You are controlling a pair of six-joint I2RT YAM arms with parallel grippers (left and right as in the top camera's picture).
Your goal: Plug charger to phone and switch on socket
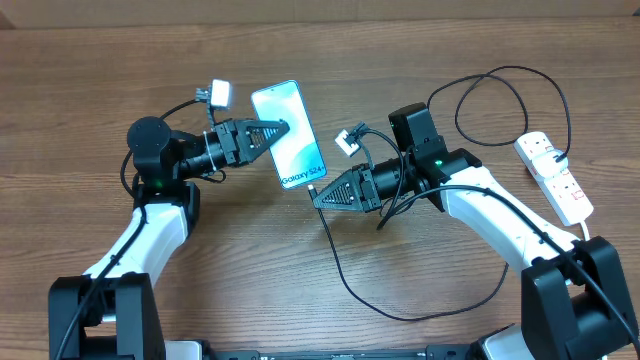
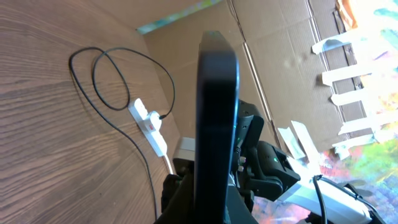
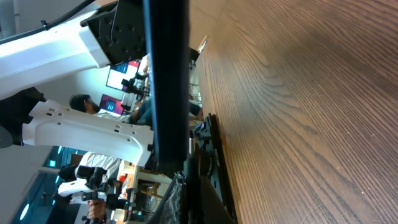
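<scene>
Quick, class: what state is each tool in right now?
Left tool: closed, holding the phone by its edge.
Right tool: closed on the charger plug, at the phone's lower end.

The tabletop (image 1: 250,270) showed matt brown wood grain. The phone (image 1: 289,135) had a glossy screen, the socket (image 1: 556,177) smooth white plastic, the charger (image 1: 410,318) matt black sheathing.

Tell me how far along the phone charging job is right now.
Done: the charger already runs into the socket. In hand: the left gripper holds the phone, while the right gripper holds the plug tip at its bottom edge; whether it is seated cannot be told. Left: switching the socket on.
</scene>
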